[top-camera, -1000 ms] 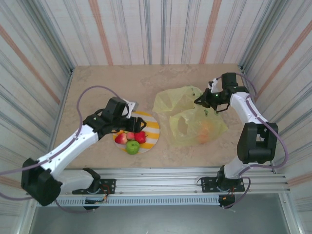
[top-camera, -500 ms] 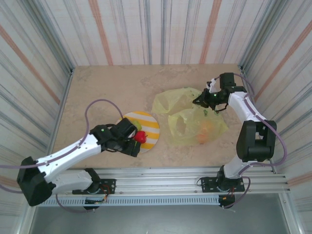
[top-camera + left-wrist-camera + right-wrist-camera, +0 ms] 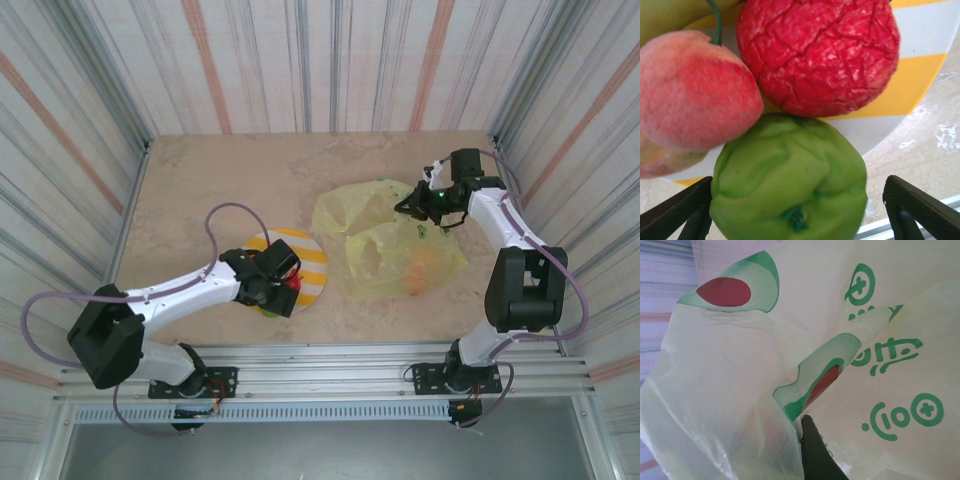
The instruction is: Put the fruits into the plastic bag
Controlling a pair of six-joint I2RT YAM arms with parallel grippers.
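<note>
Inside open left hand (image 3: 796,217): green apple (image 3: 790,170), ungripped; right hand (image 3: 412,208) closed on plastic bag (image 3: 385,250).

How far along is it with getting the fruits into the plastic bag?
Done: one orange fruit shows through the plastic bag. In hand: the right pincer is shut on the bag's edge, holding it up, and the left pincer is open on either side of the green apple. Left: that apple, the red apple and the peach sit on the plate, none bagged yet.
</note>
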